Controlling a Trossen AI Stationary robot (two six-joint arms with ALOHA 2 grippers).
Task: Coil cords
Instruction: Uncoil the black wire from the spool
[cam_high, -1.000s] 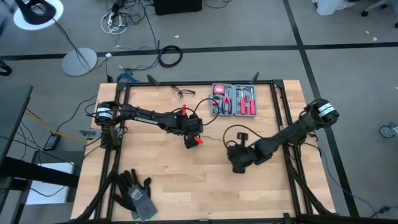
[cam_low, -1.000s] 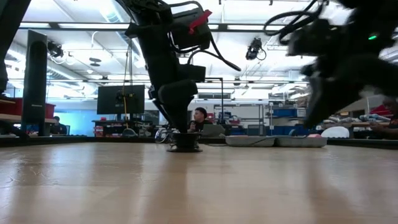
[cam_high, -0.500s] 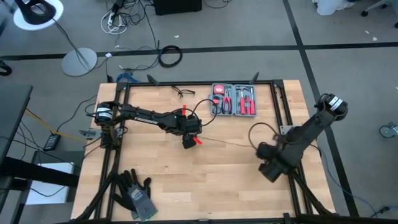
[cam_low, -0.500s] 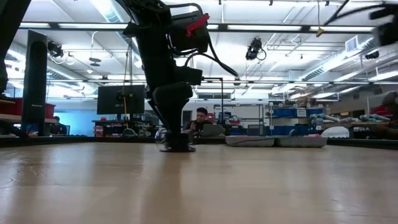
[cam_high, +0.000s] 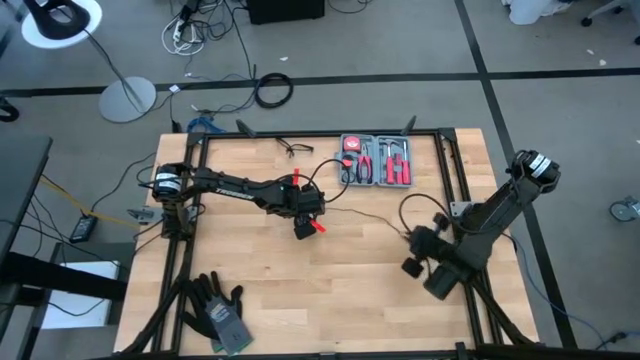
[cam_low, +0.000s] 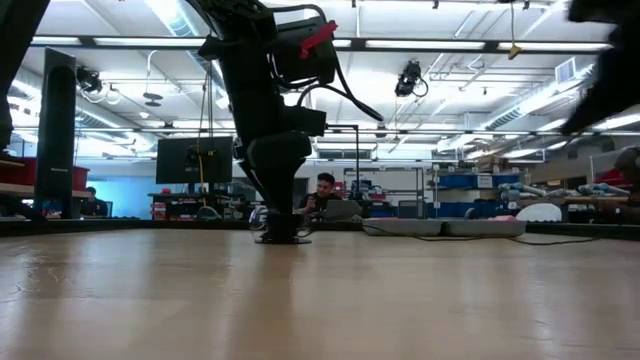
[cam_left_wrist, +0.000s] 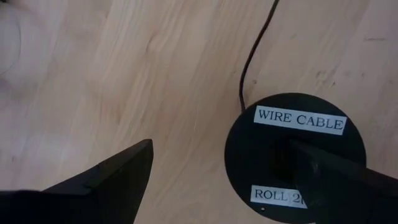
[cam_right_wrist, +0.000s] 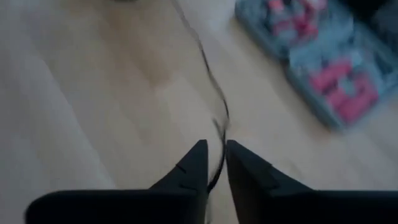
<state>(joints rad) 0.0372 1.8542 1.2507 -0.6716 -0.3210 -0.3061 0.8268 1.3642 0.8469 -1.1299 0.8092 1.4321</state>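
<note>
The cord's round black puck (cam_left_wrist: 295, 155), labelled "WIRE CABLE", lies flat on the table. The thin black cord (cam_high: 365, 218) runs from it across the wood to my right gripper (cam_high: 410, 248). My left gripper (cam_high: 303, 228) stands open over the puck, pointing steeply down. One finger is over the puck's middle and the other (cam_left_wrist: 106, 180) is over bare wood beside it. In the right wrist view the cord (cam_right_wrist: 214, 118) passes through the narrow gap between my right gripper's (cam_right_wrist: 216, 155) fingers, which stand slightly apart. My left gripper has one finger (cam_left_wrist: 336, 180) set on the puck's top face at its centre (cam_left_wrist: 287, 152), coming steeply from above. The other finger touches nothing. The puck stays flat on the table. My right gripper has the cord in its gap (cam_right_wrist: 217, 171); whether the fingers touch it, I cannot tell.
A grey tool case (cam_high: 377, 160) with red-handled tools lies at the table's far edge, with a small glasses-like wire item (cam_high: 292, 148) to its left. Dark gloves (cam_high: 215, 310) lie at the near left corner. A thicker coiled cable (cam_high: 273, 90) lies on the floor beyond. Bare wood lies between the arms.
My right gripper has gone toward the table's right edge, risen a little and rolled its wrist. A longer stretch of cord now lies between the puck and that gripper. The puck has stayed in place.
</note>
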